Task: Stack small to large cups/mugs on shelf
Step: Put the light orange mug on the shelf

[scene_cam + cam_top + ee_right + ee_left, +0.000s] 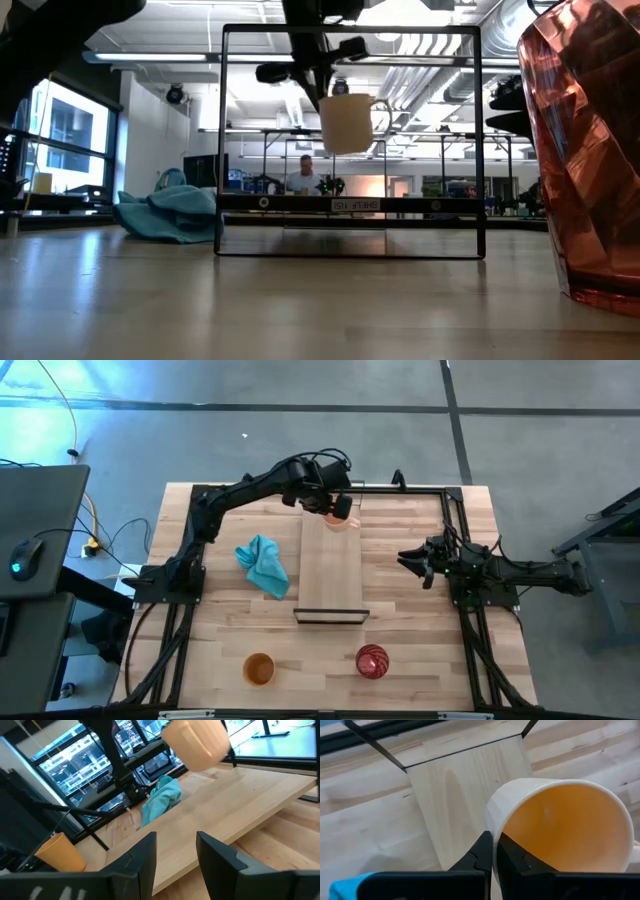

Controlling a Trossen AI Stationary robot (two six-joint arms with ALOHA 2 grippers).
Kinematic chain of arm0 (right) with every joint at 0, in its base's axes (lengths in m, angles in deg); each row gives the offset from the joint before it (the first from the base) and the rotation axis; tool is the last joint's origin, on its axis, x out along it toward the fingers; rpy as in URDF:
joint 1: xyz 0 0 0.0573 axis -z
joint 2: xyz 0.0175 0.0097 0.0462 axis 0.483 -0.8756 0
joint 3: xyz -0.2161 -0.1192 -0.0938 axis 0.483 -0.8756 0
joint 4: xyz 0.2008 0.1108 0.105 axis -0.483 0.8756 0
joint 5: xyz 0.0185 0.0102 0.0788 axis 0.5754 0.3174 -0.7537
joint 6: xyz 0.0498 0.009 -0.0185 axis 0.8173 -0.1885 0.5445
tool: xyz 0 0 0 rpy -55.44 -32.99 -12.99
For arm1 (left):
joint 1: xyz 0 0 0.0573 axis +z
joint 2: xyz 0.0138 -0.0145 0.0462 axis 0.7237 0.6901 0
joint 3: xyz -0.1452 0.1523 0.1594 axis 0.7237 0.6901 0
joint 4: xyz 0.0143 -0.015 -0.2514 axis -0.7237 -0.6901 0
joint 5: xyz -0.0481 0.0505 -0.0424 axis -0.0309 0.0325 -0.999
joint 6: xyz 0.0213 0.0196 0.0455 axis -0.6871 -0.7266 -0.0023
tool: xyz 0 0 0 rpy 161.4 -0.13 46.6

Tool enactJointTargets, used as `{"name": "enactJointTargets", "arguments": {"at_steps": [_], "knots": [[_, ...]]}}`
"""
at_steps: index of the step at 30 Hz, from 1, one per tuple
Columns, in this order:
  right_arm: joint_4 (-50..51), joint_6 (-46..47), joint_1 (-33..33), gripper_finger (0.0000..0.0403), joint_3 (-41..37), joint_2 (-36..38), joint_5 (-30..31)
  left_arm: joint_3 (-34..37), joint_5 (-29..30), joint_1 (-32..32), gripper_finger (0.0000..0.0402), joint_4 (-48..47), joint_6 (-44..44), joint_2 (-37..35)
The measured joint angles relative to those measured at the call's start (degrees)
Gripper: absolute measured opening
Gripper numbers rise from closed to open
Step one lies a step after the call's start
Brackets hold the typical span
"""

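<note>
The pale orange mug [347, 122] hangs in the air over the far end of the shelf [330, 565], a long light-wood board with a dark lip [331, 616] at its near end. My left gripper [335, 508] is shut on the mug. The amber-brown cup [259, 668] and the dark red patterned cup [372, 660] stand upright on the tabletop near its near edge. My right gripper [415, 560] waits open to the right of the shelf, touching nothing; its wrist view shows the mug [195, 742] and the amber cup [60, 852]. My left gripper [493, 840] pinches the mug's wall at the rim [492, 822], one finger [512, 857] inside the mug and one [480, 855] outside. The fingers come from above, pointing down. The mug hangs upright below them, lifted clear of the shelf, its handle [380, 115] to one side.
A crumpled teal cloth [264, 565] lies on the tabletop left of the shelf. A thin black frame [350, 140] stands around the shelf area. Black arm bases sit along the table's left and right sides. A person [305, 172] sits far off in the room behind.
</note>
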Motion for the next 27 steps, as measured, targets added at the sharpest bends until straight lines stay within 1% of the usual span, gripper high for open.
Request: {"name": "enactJointTargets", "arguments": {"at_steps": [6,13,27], "knots": [[0.09,0.41,-0.02,0.013,0.0,0.0,-1.75,0.0,-0.05,0.49,0.0,-0.27,0.78,1.37],[0.09,0.42,-0.02,0.013,0.0,0.0,-2.09,0.0,-0.02,3.0,0.0,-0.33,3.97,1.6],[0.09,0.02,0.0,0.013,0.0,0.02,-2.11,-0.02,-0.52,4.98,0.0,-0.39,3.2,2.23]]}}
